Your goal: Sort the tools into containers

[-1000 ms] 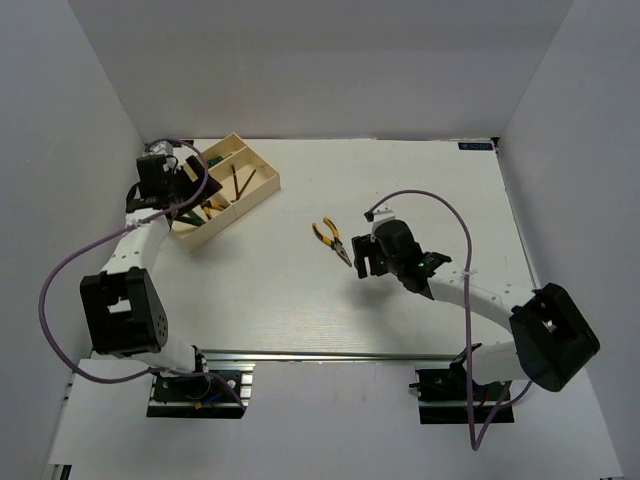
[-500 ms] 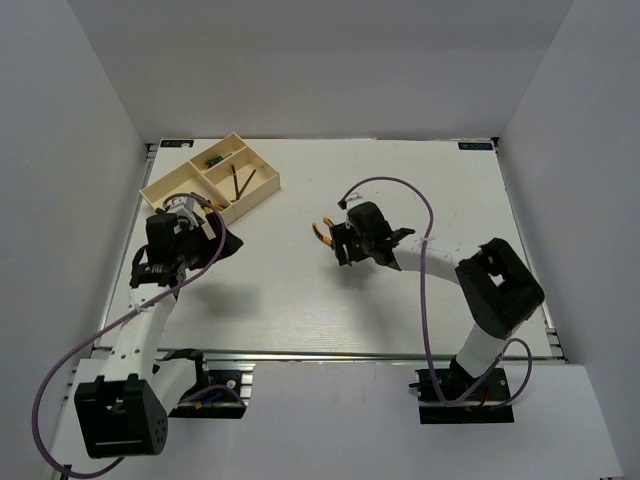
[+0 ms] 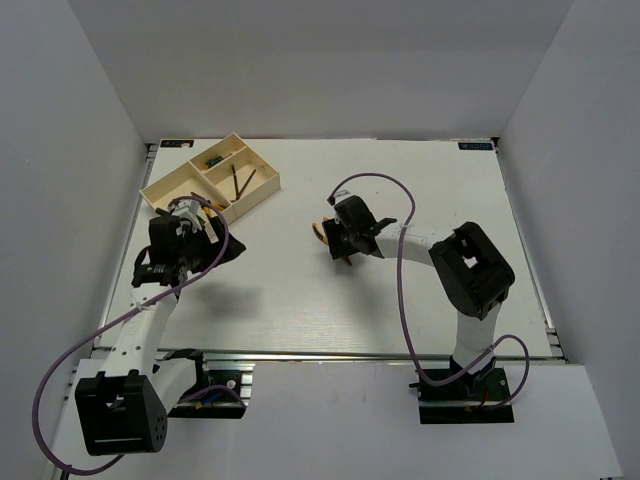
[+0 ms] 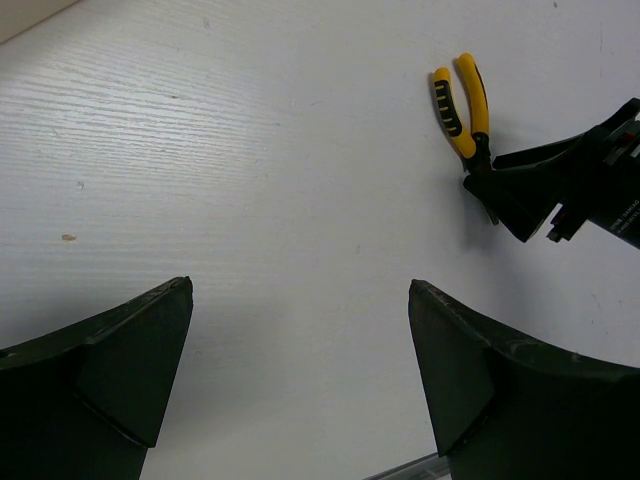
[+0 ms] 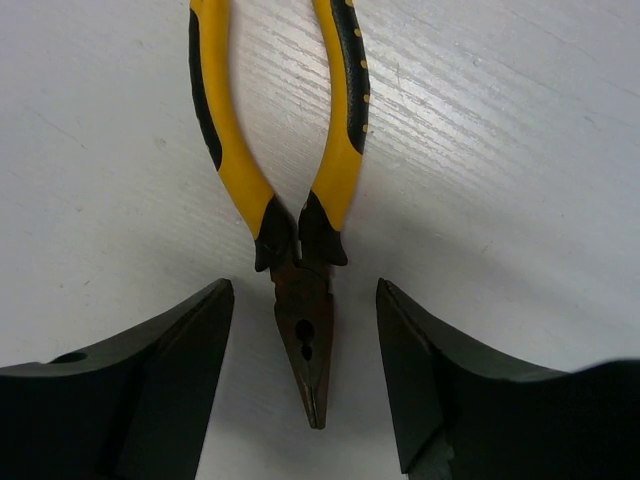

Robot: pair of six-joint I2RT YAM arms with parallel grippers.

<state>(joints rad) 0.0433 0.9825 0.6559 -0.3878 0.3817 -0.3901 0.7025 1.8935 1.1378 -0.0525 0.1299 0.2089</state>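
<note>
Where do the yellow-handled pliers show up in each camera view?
Top external: the yellow-handled pliers lie just left of centre, mostly hidden by the right arm's wrist.
Left wrist: upper right, handles pointing up the picture.
Right wrist: centre, nose pointing down the picture.
Shared landmark: the right gripper, open, at the pliers' nose.

The left arm (image 3: 140, 325) is a chain of slim white links joined by chunky black joint housings, with a boxy black block nearest its flat black base plate (image 3: 200, 392). The right arm (image 3: 415, 243) has the same build. A thin purple cable (image 3: 40, 400) loops loosely beside the left arm, and a second purple cable (image 3: 372, 178) arcs off the right one. The left gripper (image 4: 300, 288) has matte, dark, wedge-shaped fingers (image 4: 130, 370). The right gripper (image 5: 305, 288) has black bevelled fingers (image 5: 170, 380), one bearing a small round hole.
</note>
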